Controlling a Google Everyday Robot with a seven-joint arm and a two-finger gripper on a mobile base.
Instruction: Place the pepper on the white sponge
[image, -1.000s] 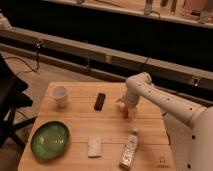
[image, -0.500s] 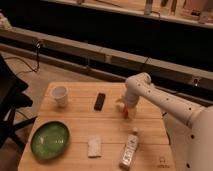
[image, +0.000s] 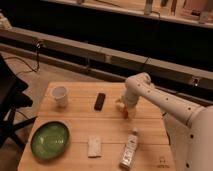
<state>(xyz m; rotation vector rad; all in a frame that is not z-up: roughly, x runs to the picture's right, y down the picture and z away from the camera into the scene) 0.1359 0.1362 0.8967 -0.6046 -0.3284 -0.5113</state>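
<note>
The grasping step was judged to be in hand: the gripper (image: 122, 106) was held low over the table (image: 80, 122), towards the right edge and about midway between the far and near edges; the pepper (image: 125, 114) was seen as a small red-orange shape directly beneath it, at or just above the wood; whether the gripper was apart, together or clamped on the pepper could not be told. The white sponge (image: 94, 146) was laid flat by the near edge, about midway along it, well apart from the pepper and bare, so the placing was taken as not yet done. For the next move a secure hold would be called for first (if one was not already made), then a lift clear of the wood and a carry leftward and towards the near edge; the bottle (image: 129, 151), lying beside the sponge towards the near right corner, would have to be kept clear of; the pepper would then be lowered onto the sponge's top. The green plate (image: 50, 140) by the near left corner and the white cup (image: 60, 96) by the far left corner were judged to be out of the path. Against the frames of a second and half a second earlier, almost nothing was found changed; the arm (image: 155, 97), the pepper and the other things were seen in the same places.
</note>
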